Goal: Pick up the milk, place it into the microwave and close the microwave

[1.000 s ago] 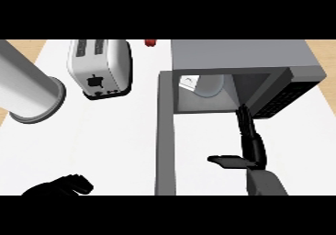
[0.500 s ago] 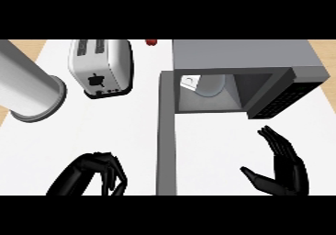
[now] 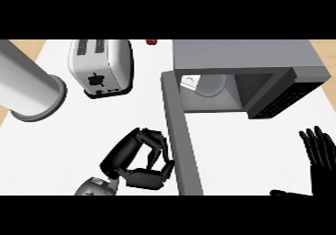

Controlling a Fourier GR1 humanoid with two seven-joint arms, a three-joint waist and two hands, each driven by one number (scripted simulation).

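Observation:
The grey microwave (image 3: 242, 55) stands at the back right with its cavity showing. Its door (image 3: 181, 137) hangs open, reaching toward me as a long grey slab. Inside the cavity, at its left, I see the white milk (image 3: 206, 85); no hand touches it. My left hand (image 3: 138, 160) sits close against the door's left face near its lower end, fingers curled with nothing in them. My right hand (image 3: 322, 156) is open at the lower right edge, fingers straight and pointing up, well apart from the microwave.
A silver toaster (image 3: 102, 66) stands at the back, left of the microwave. A large grey cylinder (image 3: 25, 87) lies at the far left. A small red thing (image 3: 152, 41) peeks out at the counter's far edge.
My left hand has come up and to the right, to the door's left side. My right hand has drawn back from the microwave's front to the lower right edge.

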